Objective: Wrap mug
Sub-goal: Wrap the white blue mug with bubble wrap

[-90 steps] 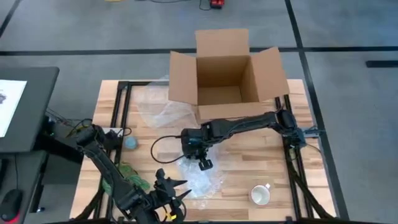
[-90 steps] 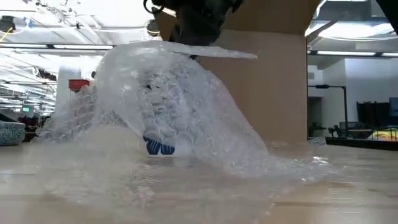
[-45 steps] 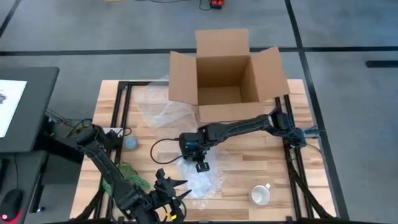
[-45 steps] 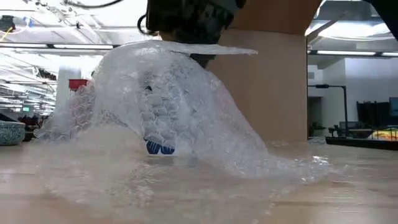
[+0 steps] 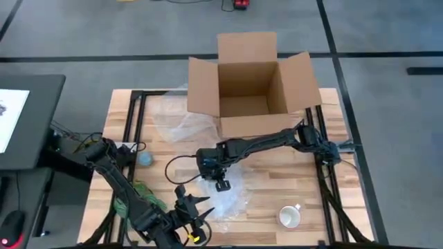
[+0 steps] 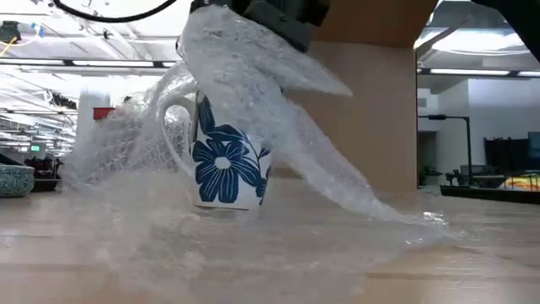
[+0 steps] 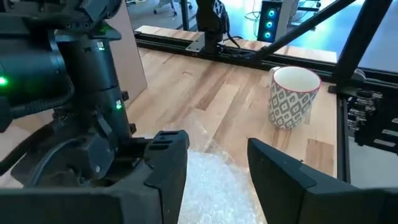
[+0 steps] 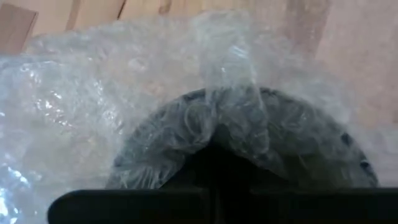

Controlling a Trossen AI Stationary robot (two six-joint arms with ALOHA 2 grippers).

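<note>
A white mug with a blue flower (image 6: pixel 224 165) stands upright on the wooden table, its near side bare. Clear bubble wrap (image 6: pixel 278 127) rises over its top and slopes down to the table on the right; more wrap (image 5: pixel 223 200) lies spread around it. Directly above the mug, my right gripper (image 5: pixel 221 184) is shut on the wrap. The right wrist view shows the mug's dark mouth (image 8: pixel 298 146) through the wrap. My left gripper (image 7: pixel 214 168) stands open near the table's front edge, over the wrap's near edge, touching nothing. My right gripper pinches a gathered fold of the bubble wrap (image 8: pixel 231 127) between its two fingers, coming from above and pointing down over the mug's mouth. The wrap is lifted above the mug's rim (image 6: pixel 211 38) and hangs from the fingers down to the table.
An open cardboard box (image 5: pixel 249 83) stands at the table's far edge. A grey-patterned mug (image 5: pixel 289 216) sits near the front right. A small teal bowl (image 5: pixel 145 159) is at the left, with green material (image 5: pixel 142 190) near it. Another wrap sheet (image 5: pixel 176 117) lies left of the box.
My right gripper has shifted a little toward the table's left edge, still shut on the wrap. The wrap, which was draped down over the mug's near side, has been drawn up and aside, so the blue flower now shows uncovered; the mug has stayed in place.
</note>
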